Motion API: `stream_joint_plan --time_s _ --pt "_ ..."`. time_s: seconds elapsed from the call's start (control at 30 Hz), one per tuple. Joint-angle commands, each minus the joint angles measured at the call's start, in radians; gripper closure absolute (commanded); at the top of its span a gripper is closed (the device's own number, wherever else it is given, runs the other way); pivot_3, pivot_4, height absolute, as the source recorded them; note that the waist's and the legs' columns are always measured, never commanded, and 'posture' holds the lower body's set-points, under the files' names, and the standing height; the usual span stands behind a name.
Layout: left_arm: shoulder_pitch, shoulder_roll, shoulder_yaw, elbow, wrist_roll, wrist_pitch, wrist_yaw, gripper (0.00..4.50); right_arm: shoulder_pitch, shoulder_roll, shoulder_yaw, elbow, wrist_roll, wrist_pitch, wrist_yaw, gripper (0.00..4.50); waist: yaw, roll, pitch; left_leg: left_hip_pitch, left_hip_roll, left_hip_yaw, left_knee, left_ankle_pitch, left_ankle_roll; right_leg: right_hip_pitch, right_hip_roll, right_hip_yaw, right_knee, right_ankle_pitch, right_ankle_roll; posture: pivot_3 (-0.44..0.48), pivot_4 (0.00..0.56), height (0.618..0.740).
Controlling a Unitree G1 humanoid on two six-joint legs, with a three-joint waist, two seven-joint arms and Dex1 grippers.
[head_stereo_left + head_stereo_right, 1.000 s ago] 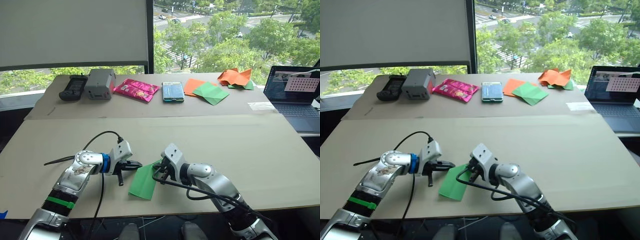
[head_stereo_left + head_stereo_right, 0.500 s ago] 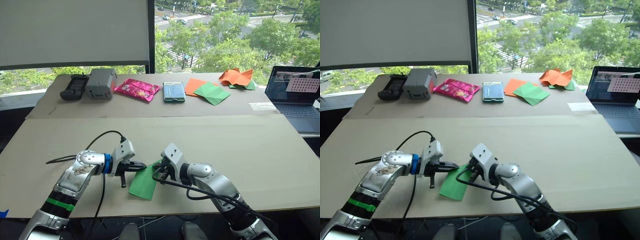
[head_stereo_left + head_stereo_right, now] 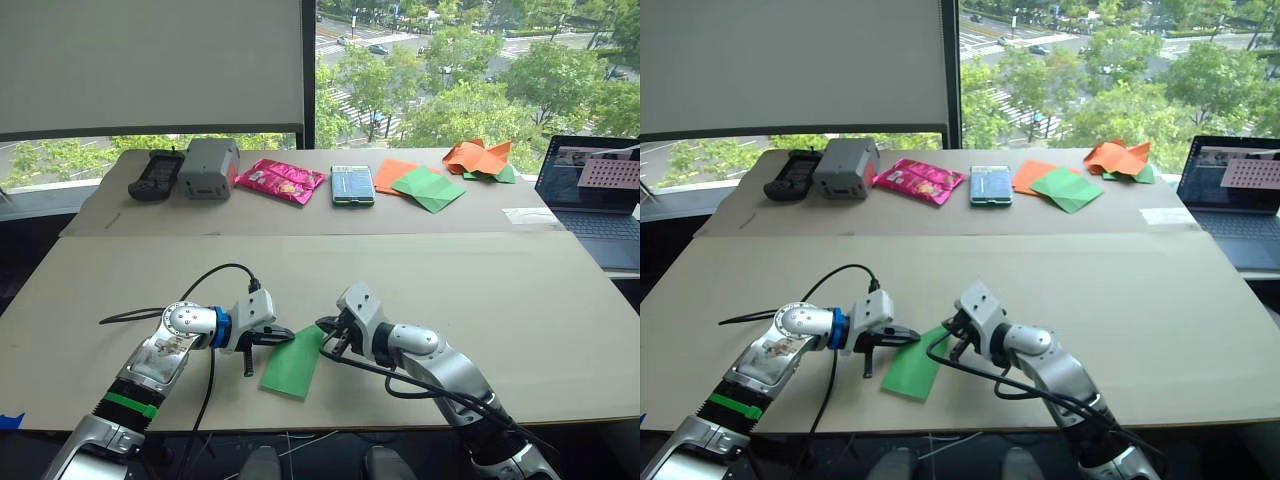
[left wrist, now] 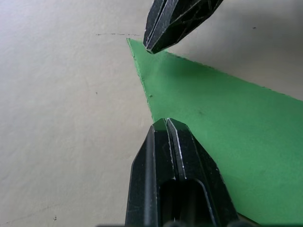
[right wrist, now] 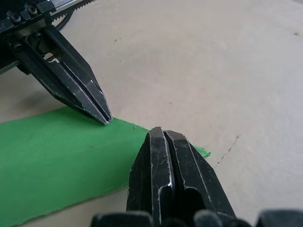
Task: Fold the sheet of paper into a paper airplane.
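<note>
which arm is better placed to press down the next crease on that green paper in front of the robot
Probably the left. The left gripper, fingers shut, already rests its tip on the long edge of the sheet of paper. The right gripper, also shut, sits at the far corner, better suited to pinning the sheet.

Matt, smooth green sheet of paper [image 3: 293,361] lies on dull beige cardboard-like table [image 3: 500,290]; glossy pink wrapper [image 3: 279,180].

The laptop [image 3: 597,198] is cut off by the picture's right edge.
</note>
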Motion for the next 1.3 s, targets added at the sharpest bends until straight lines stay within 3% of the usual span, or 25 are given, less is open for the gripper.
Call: stream_joint_plan --time_s 0.03,0.43,0.7,1.3 --pt "0.027 0.001 -0.034 0.018 0.044 0.021 0.006 4.46 0.004 0.003 0.006 0.035 -0.023 -0.052 0.006 4.50 0.000 0.000 0.000 0.000 0.000 0.000 0.000 0.000 0.000 0.000 0.000 0.000 0.000 0.000 0.000 0.000 0.150 0.718" --pt "0.029 0.007 -0.036 0.006 0.050 0.014 0.003 4.46 0.019 0.006 0.002 0.142 -0.067 -0.093 -0.009 4.50 -0.001 -0.001 -0.005 0.005 0.000 0.000 0.000 -0.003 -0.005 0.005 0.000 0.000 0.000 0.000 0.000 0.000 0.150 0.718" --pt "0.029 0.006 -0.036 0.000 0.056 0.017 0.002 4.46 0.104 -0.028 0.048 0.016 -0.030 -0.067 0.089 4.50 -0.001 -0.001 -0.005 0.006 0.000 0.000 0.000 -0.003 -0.005 0.007 0.000 0.000 -0.001 -0.001 -0.001 0.000 0.150 0.718" --pt "0.046 0.022 -0.038 -0.047 0.058 0.052 -0.004 4.46 0.164 -0.044 0.126 -0.061 -0.029 0.001 0.140 4.50 -0.003 -0.002 -0.006 0.007 0.000 0.000 0.000 -0.004 -0.006 0.006 0.000 0.000 -0.002 -0.002 -0.002 0.000 0.150 0.718"
